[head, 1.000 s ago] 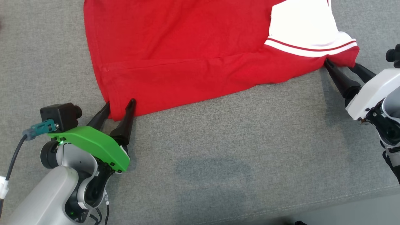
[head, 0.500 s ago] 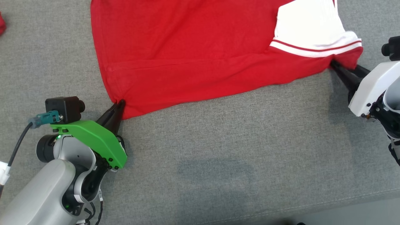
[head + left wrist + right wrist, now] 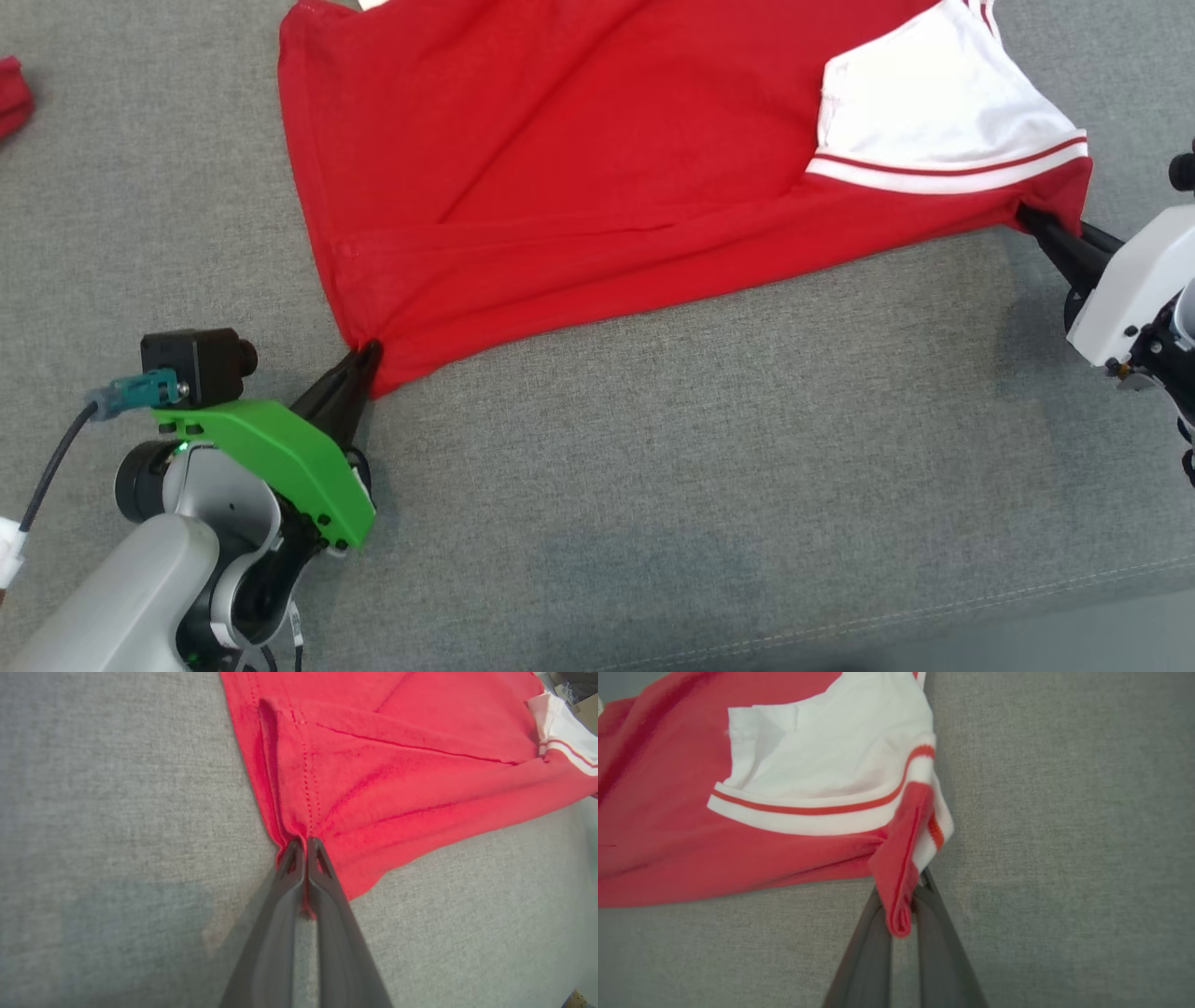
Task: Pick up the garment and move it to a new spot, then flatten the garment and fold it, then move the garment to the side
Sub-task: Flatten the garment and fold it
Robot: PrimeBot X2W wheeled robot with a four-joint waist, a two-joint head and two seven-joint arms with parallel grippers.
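At the lower left of the head view, the left gripper is pressed together on the nearest red corner of the garment. The left wrist view shows the stitched hem bunched into a small pucker right at the closed tips. The garment lies on the grey cloth surface, spreading from that corner up and across to the top of the frame. Long creases run between the two held points. At the right edge, a little farther up, the right gripper pinches the opposite corner. In the right wrist view a folded red tab of cloth, beside the striped band, sits clamped between its tips. Above that lies the white panel. A red scrap shows at the far upper left edge, well apart.

The garment looks like thin, soft knit: light, limp and stretchy. It is likely to sag in the middle and fold on itself when lifted. The corners seem the sensible holds, since the doubled hem and ribbed band give the tips more to bite. A pinch this shallow could slip if pulled hard.
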